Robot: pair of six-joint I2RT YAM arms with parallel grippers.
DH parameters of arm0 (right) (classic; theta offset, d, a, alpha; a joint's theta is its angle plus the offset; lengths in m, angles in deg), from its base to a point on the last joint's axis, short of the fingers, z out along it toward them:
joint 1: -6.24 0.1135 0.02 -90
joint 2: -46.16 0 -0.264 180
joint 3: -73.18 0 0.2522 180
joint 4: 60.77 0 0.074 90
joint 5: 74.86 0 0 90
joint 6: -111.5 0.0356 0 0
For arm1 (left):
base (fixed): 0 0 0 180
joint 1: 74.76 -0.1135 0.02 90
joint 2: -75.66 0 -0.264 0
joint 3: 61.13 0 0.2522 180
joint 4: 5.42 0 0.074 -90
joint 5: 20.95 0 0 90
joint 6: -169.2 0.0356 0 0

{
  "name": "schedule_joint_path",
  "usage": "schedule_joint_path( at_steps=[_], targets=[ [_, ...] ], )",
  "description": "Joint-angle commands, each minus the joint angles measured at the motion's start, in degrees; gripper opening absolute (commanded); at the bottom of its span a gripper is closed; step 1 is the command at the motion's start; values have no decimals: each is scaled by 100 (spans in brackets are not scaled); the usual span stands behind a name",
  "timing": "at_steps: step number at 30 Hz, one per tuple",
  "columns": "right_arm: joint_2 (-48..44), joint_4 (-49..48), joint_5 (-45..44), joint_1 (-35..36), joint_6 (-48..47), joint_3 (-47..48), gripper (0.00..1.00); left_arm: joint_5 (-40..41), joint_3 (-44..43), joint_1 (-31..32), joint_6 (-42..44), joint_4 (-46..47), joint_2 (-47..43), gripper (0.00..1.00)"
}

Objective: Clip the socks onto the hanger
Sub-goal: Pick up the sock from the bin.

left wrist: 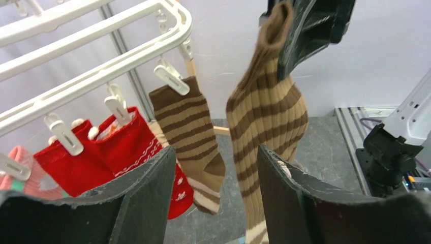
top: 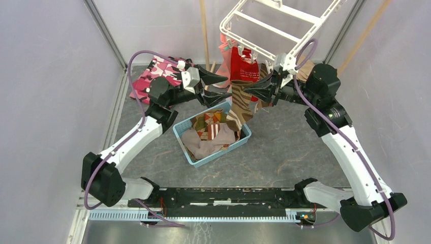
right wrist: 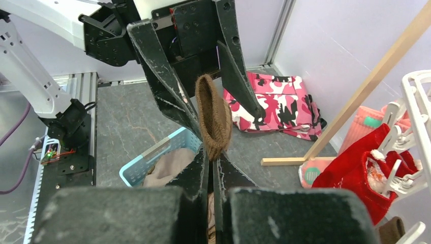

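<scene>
Step in hand: hanging the loose striped sock [top: 239, 104]. The right gripper [top: 264, 90] is pressed together on the cuff and holds the sock in mid-air just near of the hanger [left wrist: 117, 65] rim, toe dangling over the basket [top: 183, 145]. The left gripper [top: 227, 86] is spread, its fingertips just short of the sock's leg, and as far as I can see it isn't clamping anything. Already on the pegs [left wrist: 167, 76], right to left: brown mate [left wrist: 190, 137], red socks [left wrist: 127, 147], and a pink sock [left wrist: 20, 175] at the left end. My read is the sock is presented but not clipped. Next the cuff has to go up to a peg right of the mate, the peg gets squeezed open, the cuff edge is fed in, then both let go. I can't tell which peg is free. Risk: the cuff is bunched in the pinch, so the peg may catch only one layer.
</scene>
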Motion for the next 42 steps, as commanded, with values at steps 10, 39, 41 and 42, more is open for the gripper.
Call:
schedule_joint_path(
  at_steps=[10,39,41,42],
  targets=[
    [228,-194,314,-17,67,-40,0,-253,-123,225,-1522,2314,213,52],
    [-942,188,-1754,-1452,-348,149,74,107,-572,268,-2182,-80,14,2],
    [-1120,176,-2384,-1624,-292,60,75,214,-604,298,-2230,-211,-5,2],
    [-1204,149,-2712,-1695,-240,21,76,240,-619,315,-2264,-223,-9,2]
  ],
)
